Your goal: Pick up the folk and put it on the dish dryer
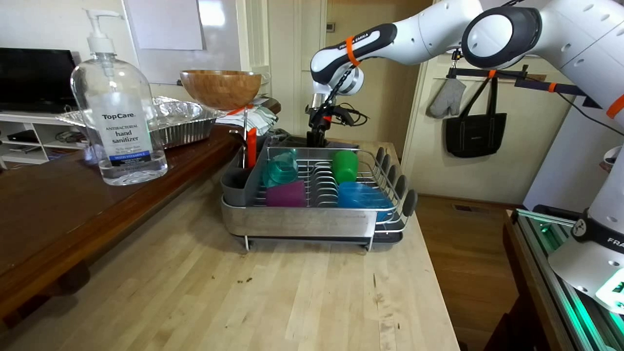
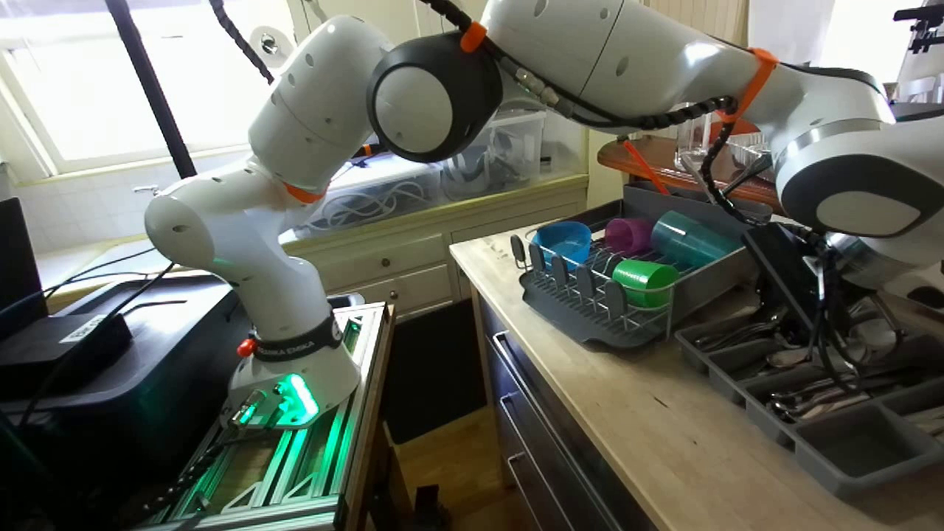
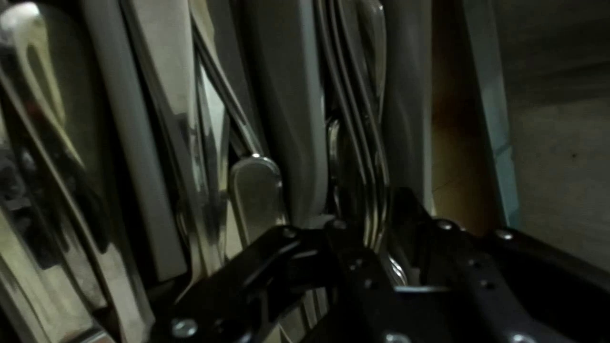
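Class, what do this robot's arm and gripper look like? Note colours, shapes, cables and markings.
The arm is white, with rounded segments and dark, pale-centred joint caps. Orange straps secure a black ribbed cable. A black band lettered FRANKA EMIKA rings the base, which has a green light. The gripper is black, with linked fingers and shiny screw heads.

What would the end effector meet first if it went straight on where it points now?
Probably the bunched metal utensils in the cutlery tray, lying directly ahead of the end effector in the wrist view. Depth is unclear; they may even be touching.
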Robot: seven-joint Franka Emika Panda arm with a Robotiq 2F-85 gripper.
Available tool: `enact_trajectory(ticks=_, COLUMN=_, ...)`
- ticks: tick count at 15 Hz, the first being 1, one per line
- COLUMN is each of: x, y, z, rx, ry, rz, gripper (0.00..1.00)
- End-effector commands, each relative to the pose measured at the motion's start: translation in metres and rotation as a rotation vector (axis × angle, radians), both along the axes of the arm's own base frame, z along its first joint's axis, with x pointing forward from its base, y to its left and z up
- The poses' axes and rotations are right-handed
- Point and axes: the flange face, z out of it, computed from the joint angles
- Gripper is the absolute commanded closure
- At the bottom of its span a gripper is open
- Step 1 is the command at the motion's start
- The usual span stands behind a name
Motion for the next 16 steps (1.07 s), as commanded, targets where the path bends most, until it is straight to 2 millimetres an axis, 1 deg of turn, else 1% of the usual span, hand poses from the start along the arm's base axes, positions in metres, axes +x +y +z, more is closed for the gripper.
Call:
enact_trajectory(ticks=1, x=0.001, y=-0.002, z=-0.014, rx=0.010, ry=0.037, rz=-0.004, gripper=1.00)
enact_trajectory(ticks=2, x=0.001, y=-0.001, z=-0.013, rx=0.017, ry=0.040, rz=-0.004, gripper=1.00)
enact_trajectory(ticks=3, x=0.001, y=-0.002, z=-0.011, rx=0.016, ry=0.042, rz=-0.002, gripper=0.97)
enact_trajectory(ticks=5, x=0.001, y=-0.001, z=-0.012, rx=0.009, ry=0.053, rz=-0.002, gripper=0.96)
enact_trajectory(ticks=6, x=-0.001, y=-0.002, z=-0.008, rx=0.012, ry=0.057, rz=-0.001, gripper=0.96)
enact_trajectory(ticks=9, x=-0.015, y=-0.025, z=0.022, rx=-0.007, ry=0.003, rz=-0.022, gripper=0.96)
enact_trajectory(ticks=12, x=-0.046, y=-0.073, z=0.051, rx=-0.065, ry=-0.061, rz=-0.081, gripper=0.96)
enact_trajectory(ticks=13, x=-0.053, y=-0.084, z=0.059, rx=-0.067, ry=-0.076, rz=-0.094, gripper=0.96)
enact_trajectory(ticks=15, x=-0.067, y=-0.097, z=0.068, rx=-0.043, ry=-0.107, rz=-0.117, gripper=0.96)
enact_trajectory(ticks=16, x=-0.073, y=-0.099, z=0.073, rx=-0.021, ry=-0.121, rz=-0.127, gripper=0.96)
